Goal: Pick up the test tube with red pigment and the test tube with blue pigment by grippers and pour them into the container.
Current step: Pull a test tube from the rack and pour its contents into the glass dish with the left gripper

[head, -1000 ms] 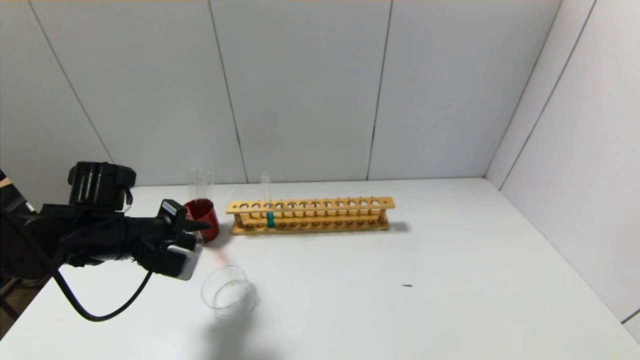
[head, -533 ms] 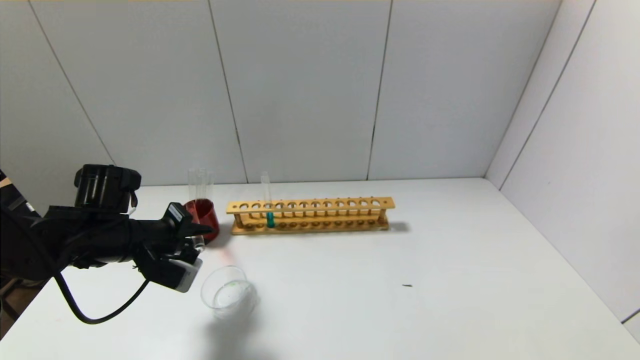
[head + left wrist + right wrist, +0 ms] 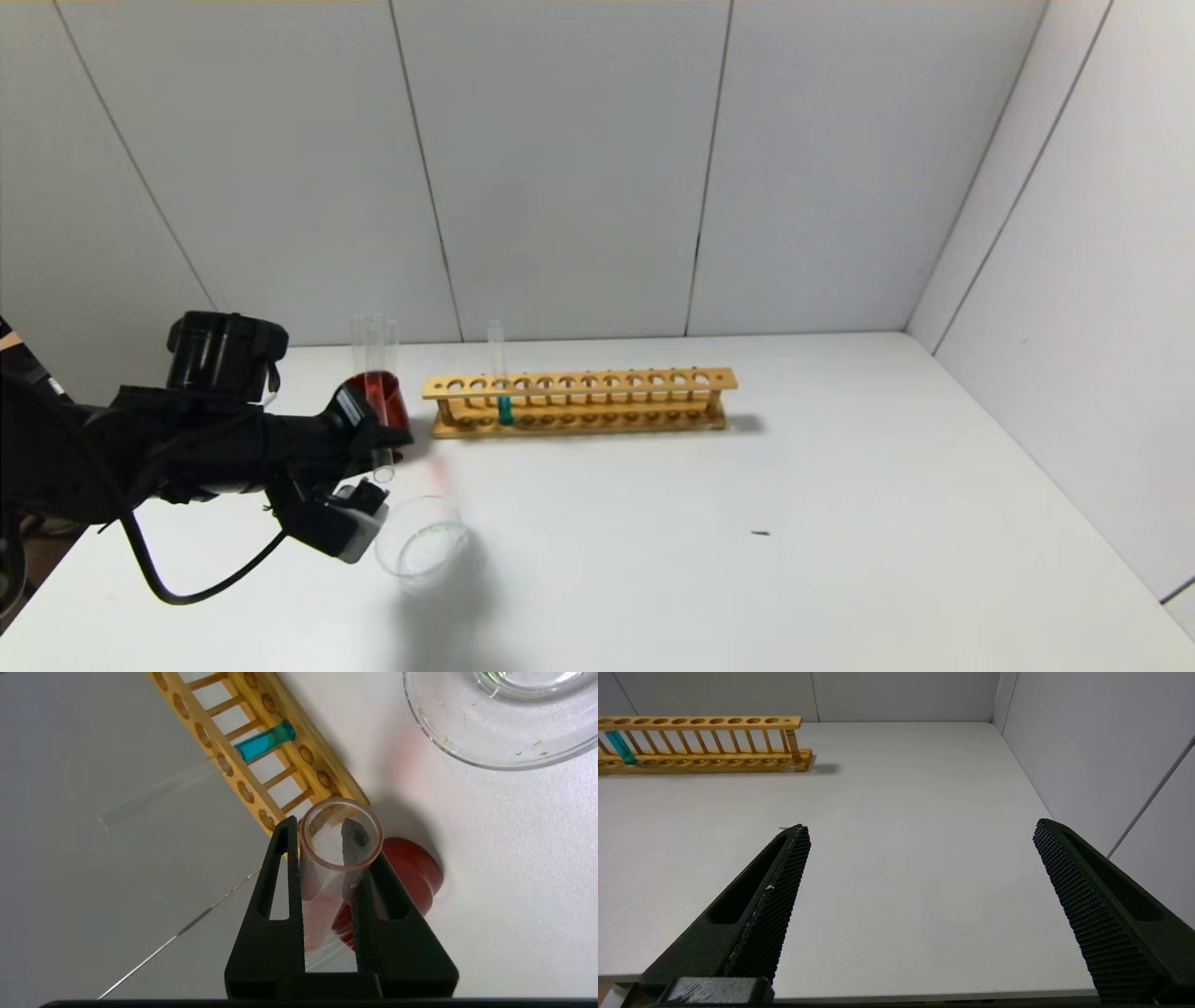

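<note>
Moved since a second ago: left hand (image 3: pixel 378 446) shifted toward the rack and rolled further over, red tube mouth now nearer the dish.
Left hand: clamped narrow on the red tube (image 3: pixel 334 868), open mouth tipped toward the dish, red liquid sitting low between the fingers (image 3: pixel 285 882).
Red tube, place: just short of the dish (image 3: pixel 422 546), in front of the red cup (image 3: pixel 385 403).
Blue tube (image 3: pixel 501 387): upright in the wooden rack (image 3: pixel 579 401), untouched.
Right hand (image 3: pixel 920 868): spread wide, empty, parked over bare worktop (image 3: pixel 747 523).
Step in hand, judged: pouring red, barely begun; dish looks almost dry.
Doing it well: bring mouth over the dish before tilting more; roll slowly; keep grip firm on the smooth glass.
Risk: spilling short of the rim onto the worktop.
</note>
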### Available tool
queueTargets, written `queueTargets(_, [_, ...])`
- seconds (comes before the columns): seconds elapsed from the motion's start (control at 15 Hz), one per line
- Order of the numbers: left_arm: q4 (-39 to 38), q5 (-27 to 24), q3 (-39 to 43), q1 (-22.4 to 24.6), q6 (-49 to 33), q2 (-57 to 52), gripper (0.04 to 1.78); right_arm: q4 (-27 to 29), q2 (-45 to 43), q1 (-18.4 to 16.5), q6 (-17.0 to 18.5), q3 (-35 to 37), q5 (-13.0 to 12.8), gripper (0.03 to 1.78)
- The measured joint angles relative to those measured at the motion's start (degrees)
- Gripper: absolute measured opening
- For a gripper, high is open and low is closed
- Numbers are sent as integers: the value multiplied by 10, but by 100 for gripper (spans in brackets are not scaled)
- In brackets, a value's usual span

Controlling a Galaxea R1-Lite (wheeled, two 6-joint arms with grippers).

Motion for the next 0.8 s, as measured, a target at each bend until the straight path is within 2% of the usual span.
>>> queueTargets(0.2, [-3,50,-4,-2,35,-2,33,0,0,0,0,0,0,175])
queueTargets(0.47, [-3,64,-7,-7,43,-5,33,0,0,0,0,0,0,175])
queueTargets(0.8, [-6,109,-16,-27,45,-1,33,0,0,0,0,0,0,175])
